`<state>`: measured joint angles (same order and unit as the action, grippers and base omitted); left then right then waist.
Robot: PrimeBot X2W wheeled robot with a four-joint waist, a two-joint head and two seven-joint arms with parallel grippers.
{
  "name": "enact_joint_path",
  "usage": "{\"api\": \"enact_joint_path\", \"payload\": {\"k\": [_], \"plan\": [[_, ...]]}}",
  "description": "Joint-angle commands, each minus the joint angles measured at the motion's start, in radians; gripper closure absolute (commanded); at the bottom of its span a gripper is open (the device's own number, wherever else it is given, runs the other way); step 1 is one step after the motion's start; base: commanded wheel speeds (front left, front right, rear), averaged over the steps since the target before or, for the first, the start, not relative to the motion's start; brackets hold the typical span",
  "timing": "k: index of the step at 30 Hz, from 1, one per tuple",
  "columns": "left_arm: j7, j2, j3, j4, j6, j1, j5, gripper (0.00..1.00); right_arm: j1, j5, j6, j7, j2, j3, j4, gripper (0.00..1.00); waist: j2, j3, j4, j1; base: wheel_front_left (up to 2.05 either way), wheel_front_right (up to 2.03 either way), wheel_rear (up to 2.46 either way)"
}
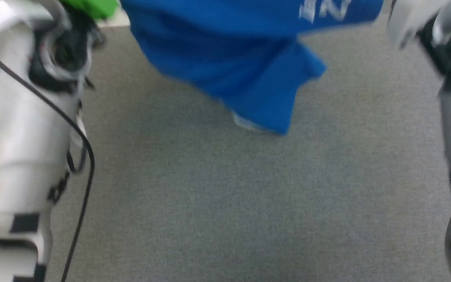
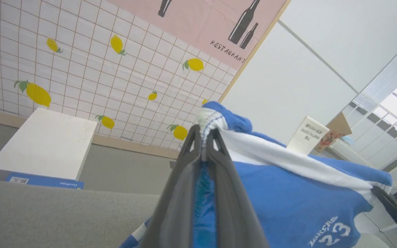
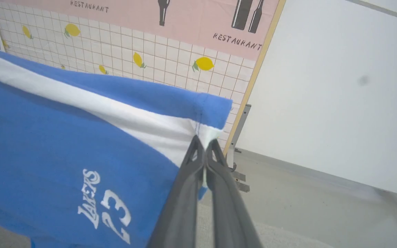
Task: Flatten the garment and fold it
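Observation:
The garment (image 1: 245,58), bright blue shorts with a white stripe and white lettering, hangs in the air above the grey table top (image 1: 225,203), one blue corner drooping lowest. My left gripper (image 2: 203,136) is shut on one end of its white-striped edge (image 2: 288,155). At the other end my right gripper (image 3: 204,144) is shut on the same edge, so the garment (image 3: 64,144) stretches between the two. In the head view my pale forearms (image 1: 18,129) flank the cloth, and the fingertips lie past the top edge.
A white box with a blue base (image 2: 43,148) stands on the floor by a lemon-patterned tiled wall (image 2: 91,65). A green object (image 1: 92,7) lies at the table's far left edge. A pink restaurant poster (image 3: 184,20) hangs on the wall.

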<state>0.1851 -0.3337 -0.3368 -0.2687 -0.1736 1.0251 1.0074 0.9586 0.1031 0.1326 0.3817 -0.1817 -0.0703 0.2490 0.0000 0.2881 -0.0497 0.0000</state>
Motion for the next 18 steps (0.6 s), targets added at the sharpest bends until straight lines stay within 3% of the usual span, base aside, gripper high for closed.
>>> {"api": "enact_joint_path", "payload": {"k": [1,5,10,18], "plan": [[-0.027,0.004,0.021,-0.017,-0.008,0.052,-0.003,1.00,0.062,-0.013,-0.002,-0.020,-0.007,0.005,0.027,1.00,0.0000,0.078,-0.004,0.0000,0.00,0.00,0.00],[-0.120,0.021,0.075,-0.066,-0.010,0.179,-0.017,1.00,0.231,-0.062,-0.002,-0.105,0.006,0.030,0.101,1.00,0.0000,0.157,-0.003,0.0000,0.00,0.00,0.00],[-0.218,0.030,0.097,-0.122,0.027,0.291,-0.045,1.00,0.372,-0.136,-0.002,-0.232,0.031,0.065,0.177,1.00,0.0000,0.223,0.002,0.0000,0.00,0.00,0.00],[-0.255,0.038,0.027,-0.213,0.115,0.207,-0.079,1.00,0.293,-0.133,-0.002,-0.349,0.056,0.044,0.261,1.00,0.0000,0.249,0.009,0.0000,0.00,0.00,0.00]]}}
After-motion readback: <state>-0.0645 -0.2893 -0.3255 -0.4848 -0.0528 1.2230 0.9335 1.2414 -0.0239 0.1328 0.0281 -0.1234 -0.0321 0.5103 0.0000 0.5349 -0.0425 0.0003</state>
